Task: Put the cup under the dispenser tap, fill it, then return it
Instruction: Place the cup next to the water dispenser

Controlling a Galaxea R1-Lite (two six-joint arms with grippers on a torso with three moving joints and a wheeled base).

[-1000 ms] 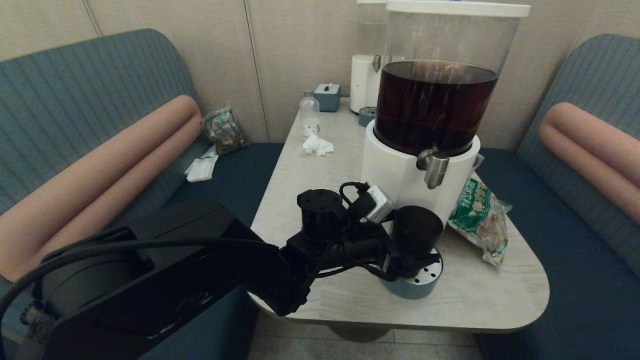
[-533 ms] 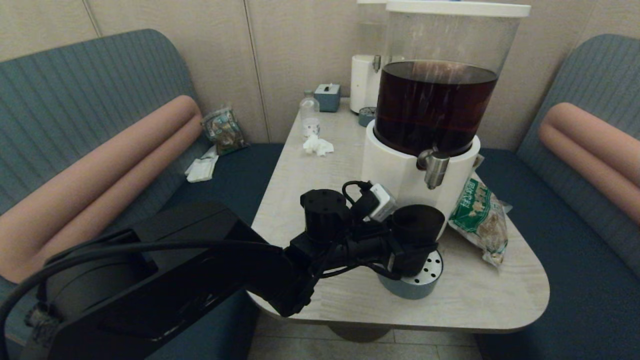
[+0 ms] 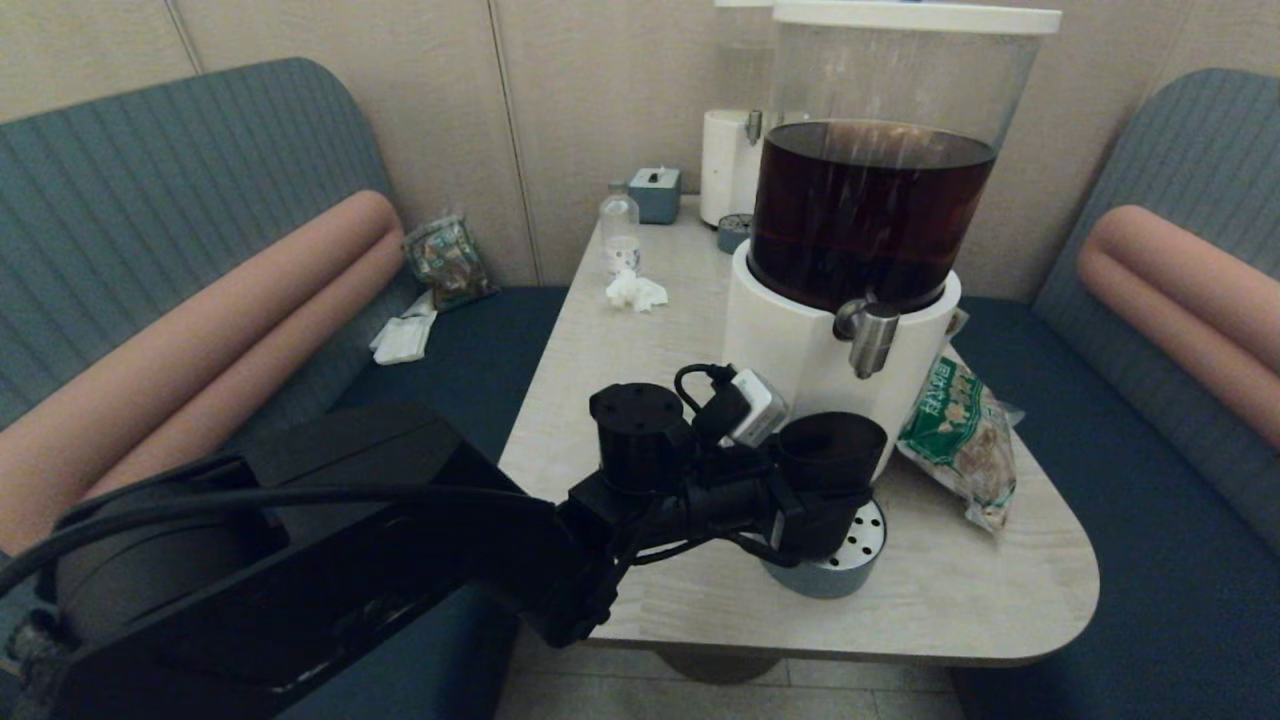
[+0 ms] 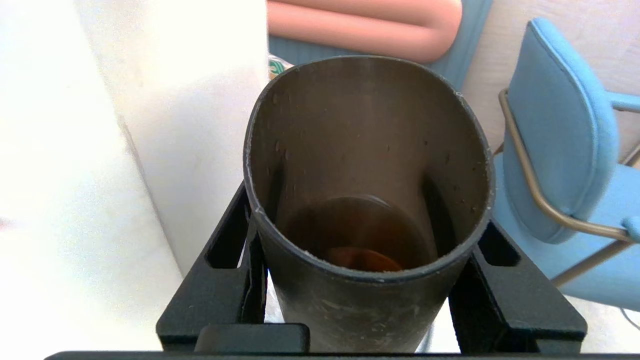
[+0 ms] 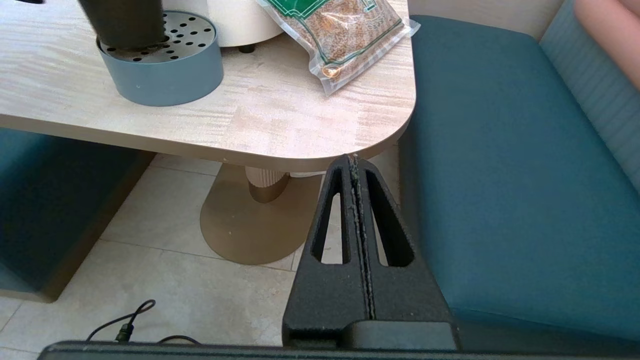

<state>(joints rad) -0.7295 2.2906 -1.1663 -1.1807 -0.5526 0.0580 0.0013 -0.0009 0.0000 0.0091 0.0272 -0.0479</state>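
Note:
The black cup (image 3: pixel 833 448) stands upright over the round grey drip tray (image 3: pixel 850 572), a little left of and below the silver dispenser tap (image 3: pixel 868 338). My left gripper (image 3: pixel 815 515) is shut on the cup's lower half. In the left wrist view the cup (image 4: pixel 367 150) fills the space between the two black fingers (image 4: pixel 220 295) and holds a little brown drink at its bottom. The cup's base (image 5: pixel 125 22) meets the tray's perforated top (image 5: pixel 165 45). My right gripper (image 5: pixel 354 162) is shut on nothing, parked below the table's near right corner.
The big dispenser's white base (image 3: pixel 800 345) rises just behind the cup. A green snack bag (image 3: pixel 955 435) lies to the right of it. Far back are a small clear bottle (image 3: pixel 619 228), a crumpled tissue (image 3: pixel 635 291) and a smaller white dispenser (image 3: pixel 727 165). Blue benches flank the table.
My left arm has shifted slightly to the left with the cup, which has stayed over the drip tray. The right arm has not moved.

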